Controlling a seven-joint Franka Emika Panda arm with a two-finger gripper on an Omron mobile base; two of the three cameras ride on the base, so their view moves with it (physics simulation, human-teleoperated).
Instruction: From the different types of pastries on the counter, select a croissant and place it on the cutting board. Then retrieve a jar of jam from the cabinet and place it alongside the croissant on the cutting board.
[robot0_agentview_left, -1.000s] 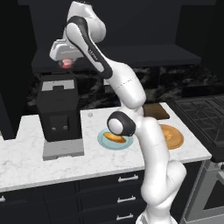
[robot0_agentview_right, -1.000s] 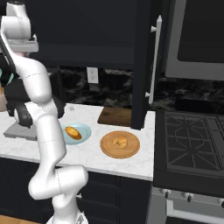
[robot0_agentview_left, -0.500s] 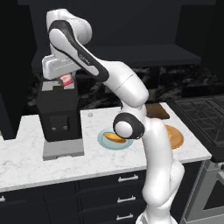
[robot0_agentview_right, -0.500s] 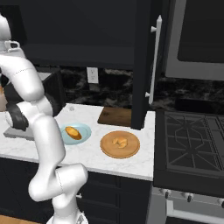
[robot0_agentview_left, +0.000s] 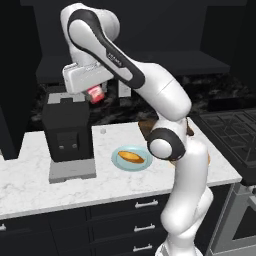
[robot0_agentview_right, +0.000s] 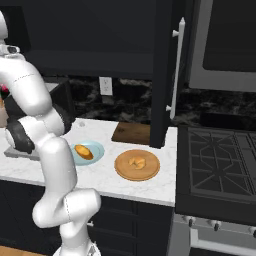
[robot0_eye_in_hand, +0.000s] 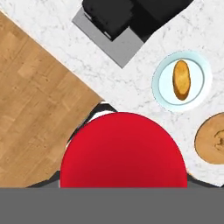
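Step in hand, as judged: transport of the jar of jam (robot0_agentview_left: 96, 94) toward the cutting board (robot0_agentview_right: 132, 133); the jar hangs under the gripper (robot0_agentview_left: 95, 96), to the right of the coffee machine (robot0_agentview_left: 68, 131) and about level with its top, and its red body occupies the lower centre of the hand view (robot0_eye_in_hand: 122, 151); the finger tips are hidden behind it, so the claw is judged closed on the jar, opening set by the jar's width.

The croissant (robot0_agentview_right: 136, 162) lies on the round wooden cutting board; by the present layout the first part of the task reads as done, and the jar is already in hand.

Positions in the right base view, clock-face from the round cutting board: dark wooden board at 12 o'clock, near, against the foot of the dark cabinet panel (robot0_agentview_right: 163, 75); blue plate (robot0_agentview_right: 96, 151) with the elongated pastry (robot0_agentview_right: 83, 152) at 9 o'clock, near.

In the hand view, from the jar: blue plate (robot0_eye_in_hand: 162, 83) at 1 o'clock; round cutting board at 3 o'clock; coffee machine (robot0_eye_in_hand: 114, 17) at 12 o'clock; the counter (robot0_eye_in_hand: 140, 78) spans between them.

Next move calls for: a swing toward the robot's right across the counter, past the blue plate; a descent over a bare part of the board; the jar kept upright; release only once the base rests flat; the croissant left clear beside it.
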